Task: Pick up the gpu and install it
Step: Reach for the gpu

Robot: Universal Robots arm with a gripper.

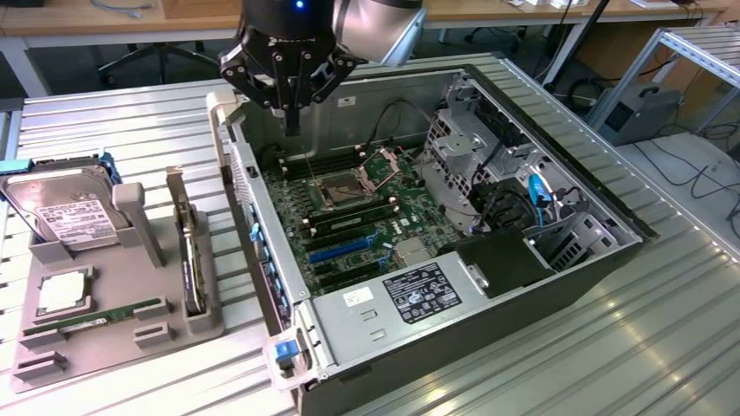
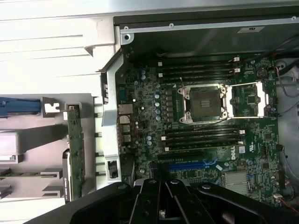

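The gpu stands on its long edge in a slot of the grey holder tray at the exterior view's left, its metal bracket strip facing up. In the wrist view the gpu appears as a thin green board edge beside the case wall. My gripper hangs above the far corner of the open computer case, over the motherboard, well apart from the gpu. Its black fingers are shut together with nothing between them. The blue expansion slot lies just right of the fingertips in the wrist view.
A silver hard drive leans at the tray's far end, and a green memory stick and a silvery chip lie in the tray. The case's side wall rises between tray and motherboard. Cables and drive cages crowd the case's other side.
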